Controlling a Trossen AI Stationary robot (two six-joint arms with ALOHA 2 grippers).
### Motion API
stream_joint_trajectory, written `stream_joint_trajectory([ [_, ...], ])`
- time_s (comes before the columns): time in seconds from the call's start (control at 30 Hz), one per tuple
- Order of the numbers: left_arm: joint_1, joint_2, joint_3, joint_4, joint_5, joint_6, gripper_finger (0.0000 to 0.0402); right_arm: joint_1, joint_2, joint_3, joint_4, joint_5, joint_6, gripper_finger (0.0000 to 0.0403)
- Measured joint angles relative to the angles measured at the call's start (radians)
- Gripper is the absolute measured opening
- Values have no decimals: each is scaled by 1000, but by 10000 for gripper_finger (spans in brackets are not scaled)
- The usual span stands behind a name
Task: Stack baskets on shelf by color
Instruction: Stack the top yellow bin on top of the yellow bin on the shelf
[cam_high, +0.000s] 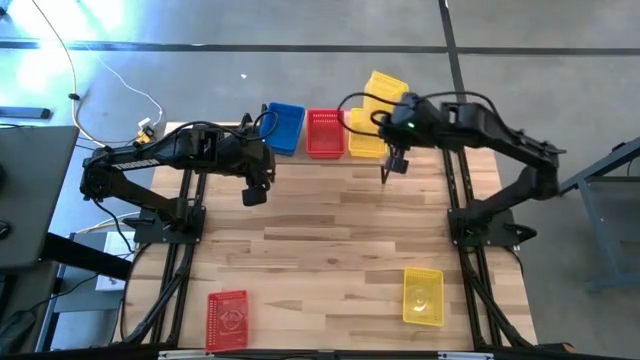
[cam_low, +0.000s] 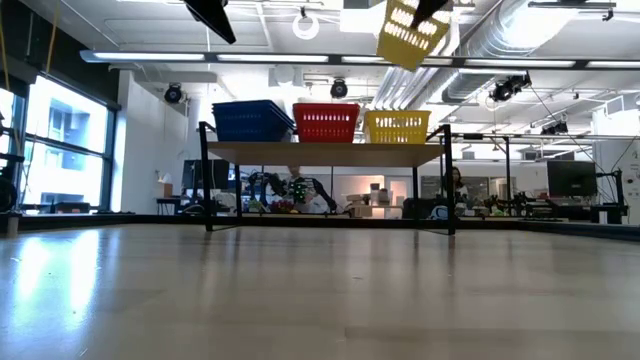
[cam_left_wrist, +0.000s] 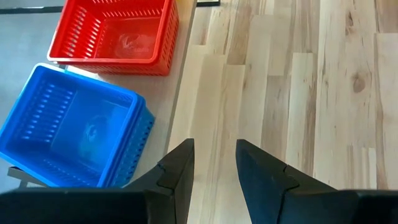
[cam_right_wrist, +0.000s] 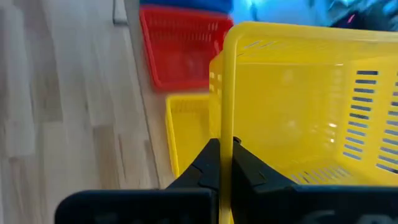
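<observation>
Baskets: two loose on table, three stacks shelved; right gripper (cam_right_wrist: 225, 163) clamps a yellow basket (cam_right_wrist: 311, 106), left gripper (cam_left_wrist: 214, 171) gapes.

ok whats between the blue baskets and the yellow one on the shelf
A red basket sits between the blue baskets and the yellow basket on the shelf, clearest in the low view.

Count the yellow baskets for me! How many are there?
3 show: one on the shelf beside the red basket, one held in the air by the right gripper above it, one on the table's near right. Stacked ones may hide.
</observation>
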Motion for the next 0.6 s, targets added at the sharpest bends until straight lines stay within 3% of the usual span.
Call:
stream_joint_trajectory([
  [0.23,0,0,0,0,0,0,110,-62,124,75,-122,-68,32,0],
  [0.6,0,0,0,-3,0,0,110,-83,249,88,-154,-114,42,0],
])
